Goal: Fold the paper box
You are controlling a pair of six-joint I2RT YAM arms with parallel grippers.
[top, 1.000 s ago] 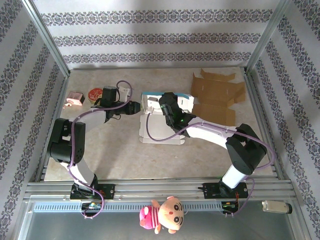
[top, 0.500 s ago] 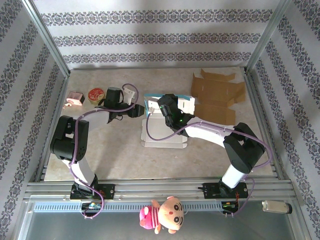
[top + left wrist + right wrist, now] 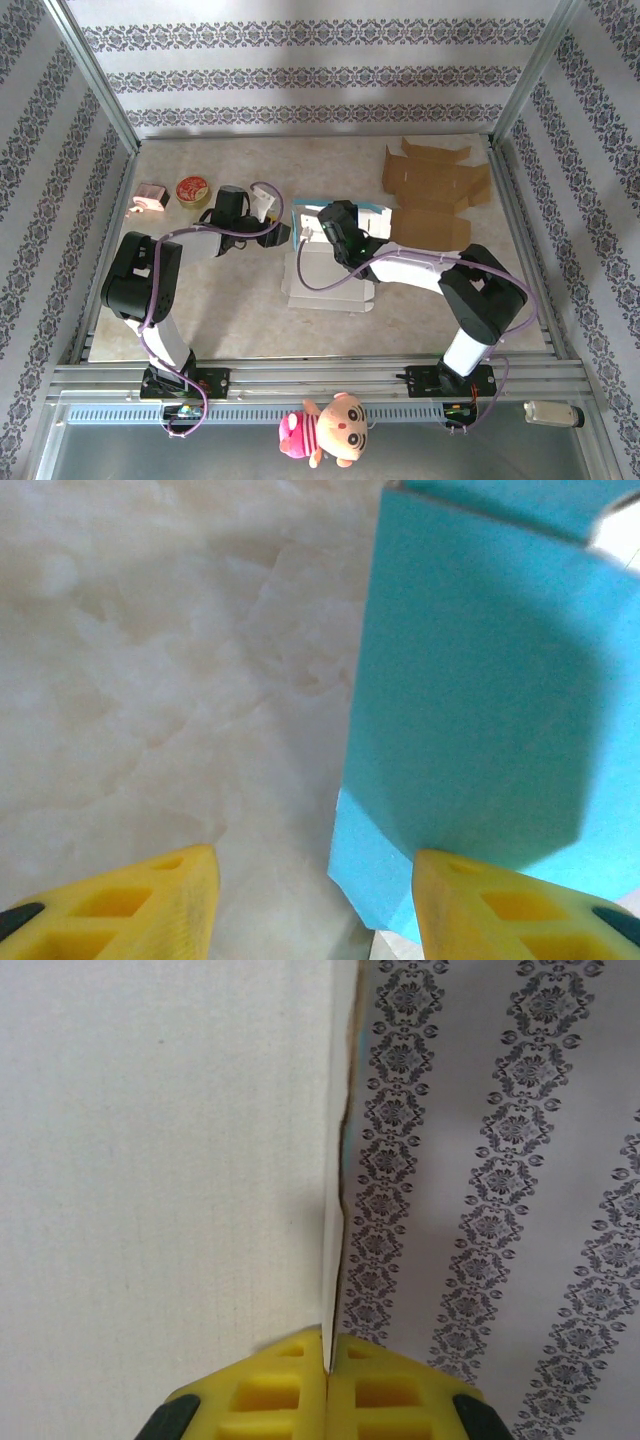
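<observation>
Small pink object point(image 3: 150, 197) beside round tin point(image 3: 191, 188), far left; plush doll point(image 3: 325, 430) at near edge

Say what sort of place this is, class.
Probably a robot test booth, not a home: a metal frame holds wallpapered panels around a table, with the left arm and right arm bolted at its near edge.

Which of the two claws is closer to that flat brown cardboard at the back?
Right. The right gripper, clamped on the paper box, sits left of the brown cardboard; the left gripper is across the box, farther left.
</observation>
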